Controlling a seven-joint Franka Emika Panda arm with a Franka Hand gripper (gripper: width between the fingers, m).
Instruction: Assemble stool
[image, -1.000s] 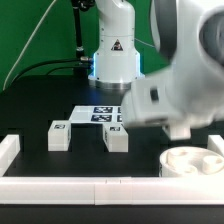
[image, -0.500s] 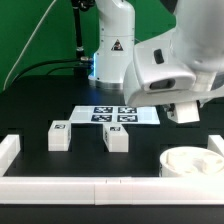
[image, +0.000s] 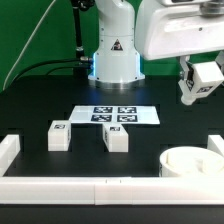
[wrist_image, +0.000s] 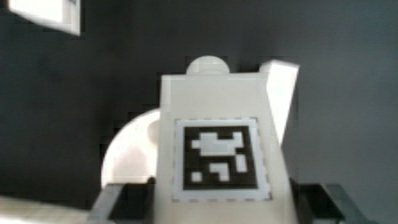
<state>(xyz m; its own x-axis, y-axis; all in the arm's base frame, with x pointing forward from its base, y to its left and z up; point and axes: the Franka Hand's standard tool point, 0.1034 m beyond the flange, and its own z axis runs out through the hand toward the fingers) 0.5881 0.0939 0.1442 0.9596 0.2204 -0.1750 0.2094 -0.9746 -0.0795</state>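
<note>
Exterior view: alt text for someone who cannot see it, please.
The arm's jaws hold a leg raised high at the exterior view's right. On the black table, the seat lies at the lower right, and two more legs lie apart, nearer the camera than the marker board.

The round white seat (image: 186, 160) lies flat, hollow side up. To the exterior view's left of it lie two block legs, tags up: the left leg (image: 116, 138) and the right leg (image: 59, 135). The third leg (wrist_image: 217, 150) hangs high over the seat, tag visible, clamped in the gripper (image: 200, 84).
</note>
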